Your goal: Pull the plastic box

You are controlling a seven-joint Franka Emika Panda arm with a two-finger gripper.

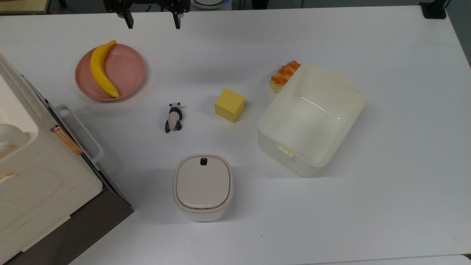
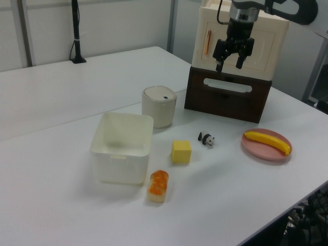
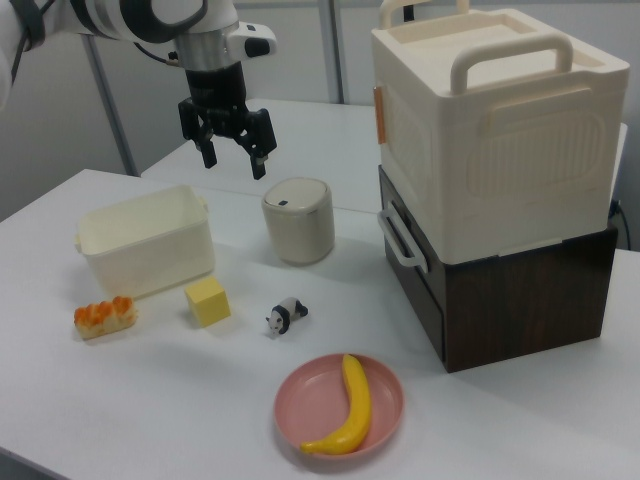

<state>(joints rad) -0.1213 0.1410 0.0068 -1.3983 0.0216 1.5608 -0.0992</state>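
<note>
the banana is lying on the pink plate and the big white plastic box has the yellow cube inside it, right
Not quite. The yellow banana does lie on the round pink plate, but the large cream-white plastic box is empty; the top view shows the yellow foam cube on the table beside it.

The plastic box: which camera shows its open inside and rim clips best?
The top view: the plastic box lies open to the camera, empty, with rim tabs on two opposite sides. The left view shows it at a slant, one tab facing. The right view gives mostly its outer wall.
</note>
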